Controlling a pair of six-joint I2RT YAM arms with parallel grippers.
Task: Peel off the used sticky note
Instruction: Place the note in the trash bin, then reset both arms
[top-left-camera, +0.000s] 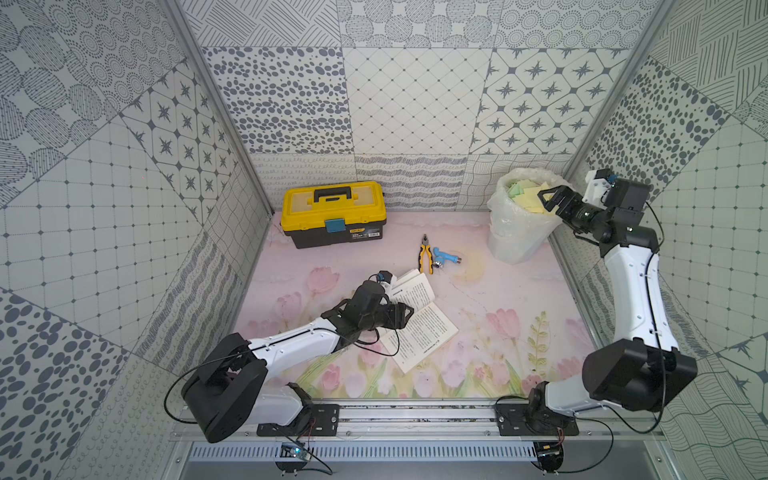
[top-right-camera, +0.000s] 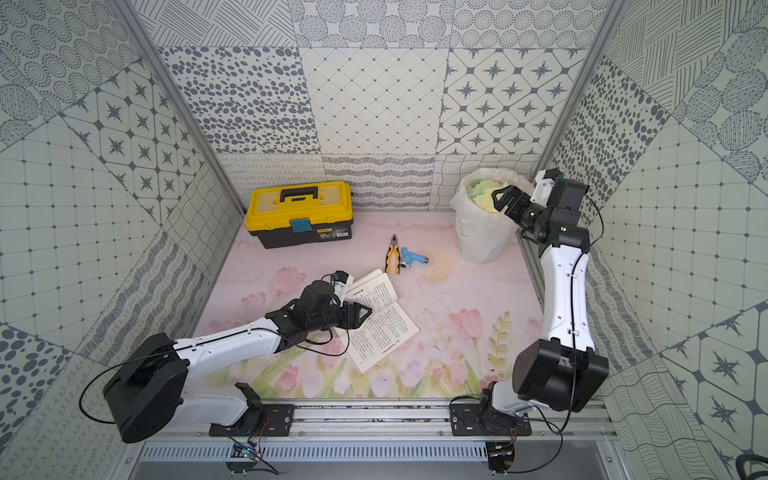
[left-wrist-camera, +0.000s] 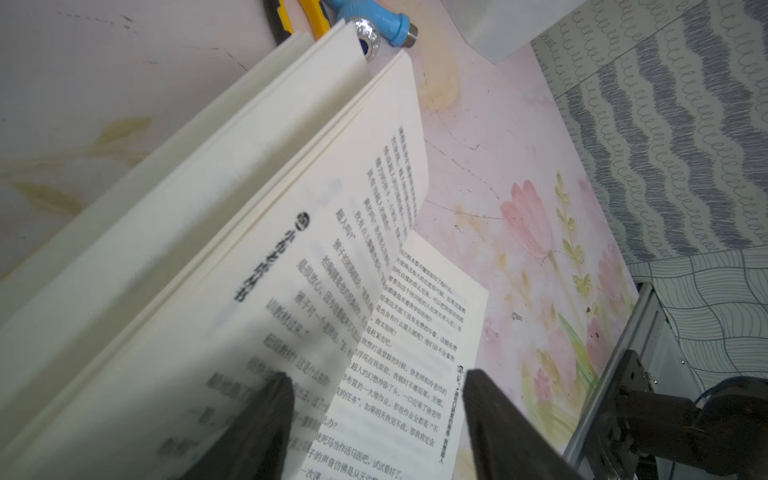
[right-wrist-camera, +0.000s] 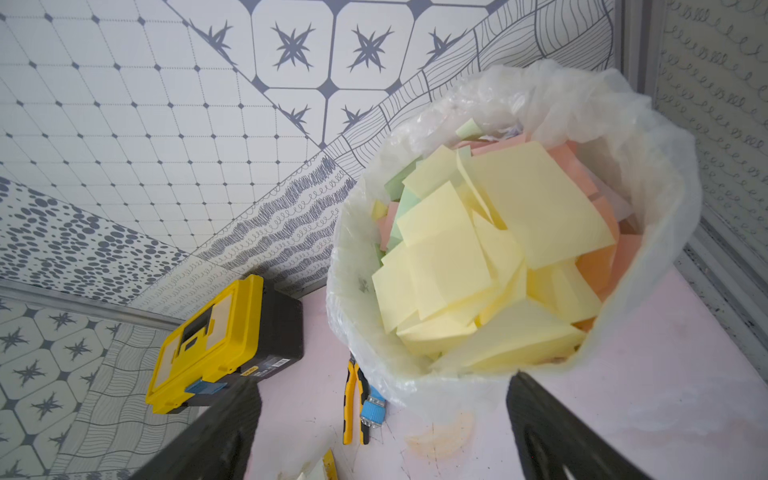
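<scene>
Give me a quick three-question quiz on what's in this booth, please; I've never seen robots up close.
1. True or false: the yellow toolbox has its lid open.
2. What fills the lined bin below the right gripper? A) sticky notes B) screws C) bottle caps
3. Fill in: the left gripper, jaws apart, is at an open ____.

Key: 1 false, the lid is shut. 2 A. 3 book.
</scene>
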